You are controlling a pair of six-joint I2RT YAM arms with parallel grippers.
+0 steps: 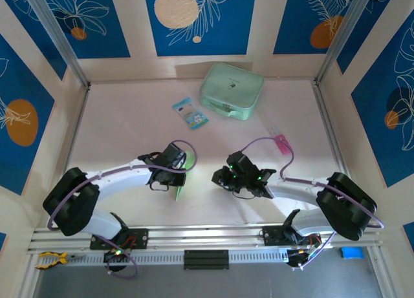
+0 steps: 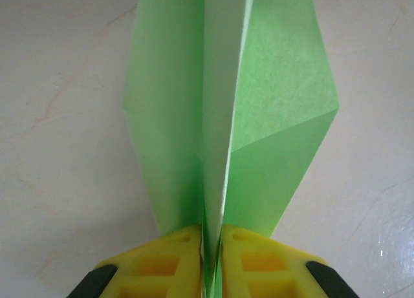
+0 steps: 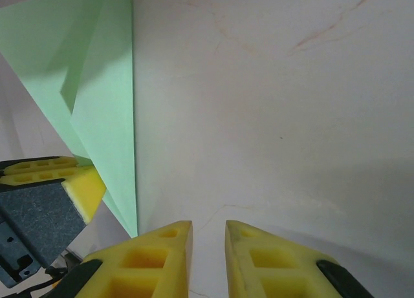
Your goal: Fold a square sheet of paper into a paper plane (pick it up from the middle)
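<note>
We see the left gripper [image 2: 211, 256] pinching the centre crease of the paper plane [image 2: 278, 110]. The plane's long axis runs straight away from the fingers, its wings spread to either side over the counter [image 2: 58, 117]. The right gripper [image 3: 208, 259] stands slightly parted on nothing, with a pointed end of the plane just beside it.
</note>
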